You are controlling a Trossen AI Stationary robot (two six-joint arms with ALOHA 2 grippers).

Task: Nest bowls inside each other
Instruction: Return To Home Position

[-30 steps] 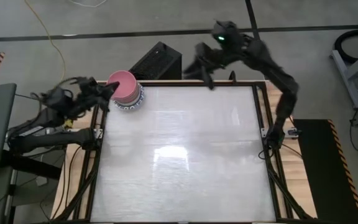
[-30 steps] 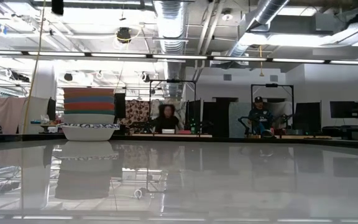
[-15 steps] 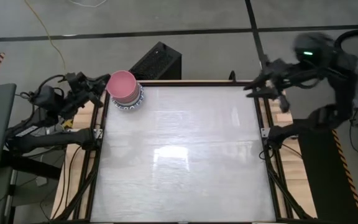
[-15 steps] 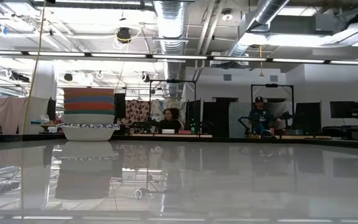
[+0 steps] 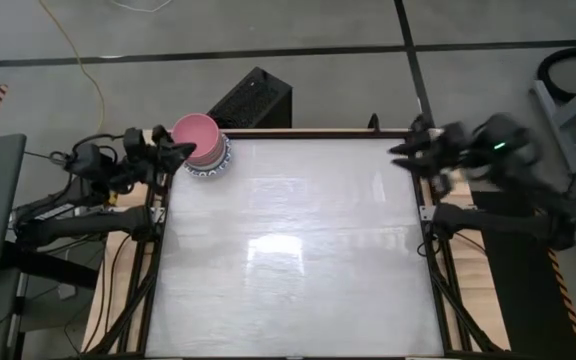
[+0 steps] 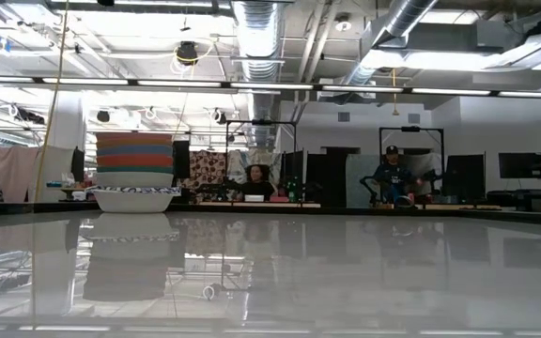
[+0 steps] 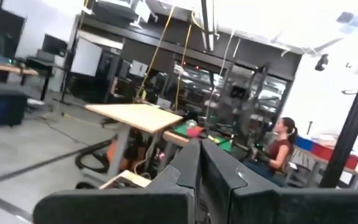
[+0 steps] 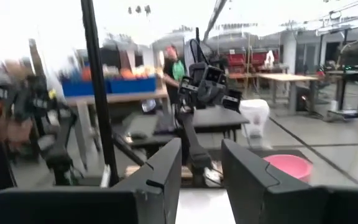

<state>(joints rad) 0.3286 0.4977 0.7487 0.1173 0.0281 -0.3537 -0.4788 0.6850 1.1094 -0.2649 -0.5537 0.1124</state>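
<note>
I count one stack of bowls (image 6: 134,173) on the one table (image 5: 288,260), at eleven o'clock. Side-on it shows perhaps six colour bands; the nested rims may hide more. One pink bowl (image 5: 196,133) tops it. Two claws: left claw (image 5: 176,146), right claw (image 5: 408,152). Beyond the table are one person (image 6: 256,178) and a second person (image 6: 392,174).

Left tool (image 5: 180,151) closed, low at left; right tool (image 5: 403,156) parted, opposite.

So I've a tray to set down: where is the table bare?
Nearly the whole table is bare: middle, near edge, right side. Only the far left corner is crowded, with the bowl stack and the left claw beside it; the right claw hangs by the far right corner.
</note>
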